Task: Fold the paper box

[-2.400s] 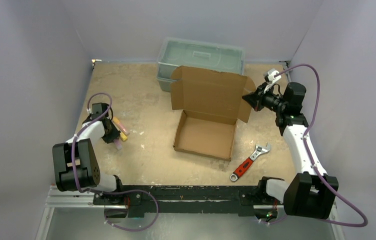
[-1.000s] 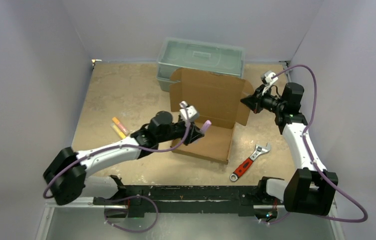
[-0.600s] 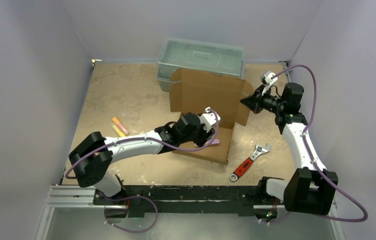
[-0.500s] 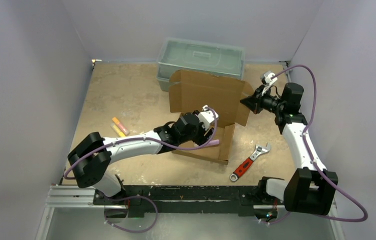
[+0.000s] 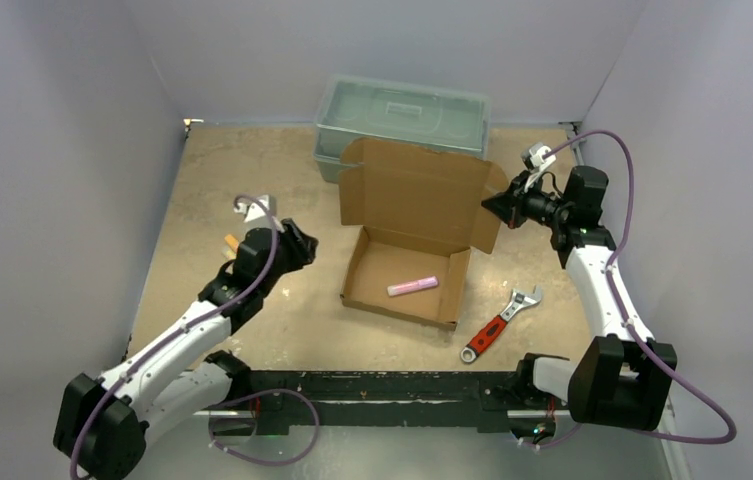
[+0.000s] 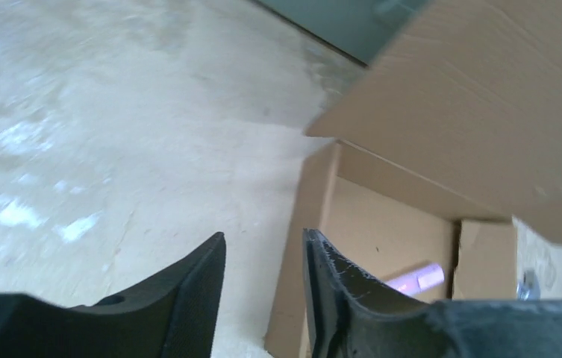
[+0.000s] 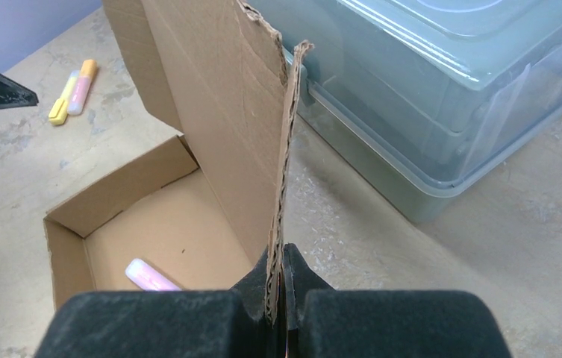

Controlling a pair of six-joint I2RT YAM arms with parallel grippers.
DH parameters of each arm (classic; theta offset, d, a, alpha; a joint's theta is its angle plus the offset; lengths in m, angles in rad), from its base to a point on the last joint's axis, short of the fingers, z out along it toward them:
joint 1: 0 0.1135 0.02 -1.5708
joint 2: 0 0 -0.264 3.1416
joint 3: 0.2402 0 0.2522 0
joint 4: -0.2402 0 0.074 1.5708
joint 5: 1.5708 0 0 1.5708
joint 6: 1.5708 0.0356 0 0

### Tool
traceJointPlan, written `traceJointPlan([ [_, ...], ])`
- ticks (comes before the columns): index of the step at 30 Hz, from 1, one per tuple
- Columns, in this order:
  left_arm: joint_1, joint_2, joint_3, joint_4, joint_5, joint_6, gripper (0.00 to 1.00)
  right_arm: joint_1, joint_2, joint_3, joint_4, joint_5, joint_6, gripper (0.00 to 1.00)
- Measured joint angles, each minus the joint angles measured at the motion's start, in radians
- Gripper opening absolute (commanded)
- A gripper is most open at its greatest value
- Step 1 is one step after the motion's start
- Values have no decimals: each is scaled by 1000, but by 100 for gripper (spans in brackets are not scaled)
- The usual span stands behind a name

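Note:
The paper box (image 5: 404, 262) is brown cardboard, its tray open on the table and its lid (image 5: 420, 190) standing upright at the back. A pink marker (image 5: 413, 286) lies inside the tray. My right gripper (image 5: 500, 204) is shut on the lid's right side flap (image 7: 285, 149), pinching the flap's edge between its fingers (image 7: 281, 257). My left gripper (image 5: 299, 247) hovers left of the tray, apart from it. Its jaws (image 6: 264, 237) stand open with nothing between them, and the tray's left wall (image 6: 315, 216) lies just ahead.
A grey-green plastic toolbox (image 5: 402, 112) stands behind the lid. A red-handled wrench (image 5: 498, 325) lies right of the tray. A yellow and an orange marker (image 7: 72, 88) lie on the table at the left, near my left arm.
My left gripper let the pink marker go into the tray, then drew back to the left, out of the box. The right gripper has kept its hold on the flap.

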State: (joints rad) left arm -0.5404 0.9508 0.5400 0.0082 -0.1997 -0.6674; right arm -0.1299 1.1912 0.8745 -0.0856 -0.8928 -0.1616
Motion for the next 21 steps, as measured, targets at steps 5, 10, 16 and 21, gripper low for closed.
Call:
traceJointPlan([
  [5, 86, -49, 0, -190, -134, -175, 44, 0, 0, 0, -3, 0, 0, 0],
  [10, 200, 194, 173, -480, -279, -319, 68, -2, 0, 0, -4, 0, 0, 0],
  [16, 291, 507, 416, -665, -347, -334, 66, -2, 0, 0, -4, 0, 0, 0],
  [21, 387, 621, 478, -676, -343, -282, 36, -2, 0, 0, -4, 0, 0, 0],
])
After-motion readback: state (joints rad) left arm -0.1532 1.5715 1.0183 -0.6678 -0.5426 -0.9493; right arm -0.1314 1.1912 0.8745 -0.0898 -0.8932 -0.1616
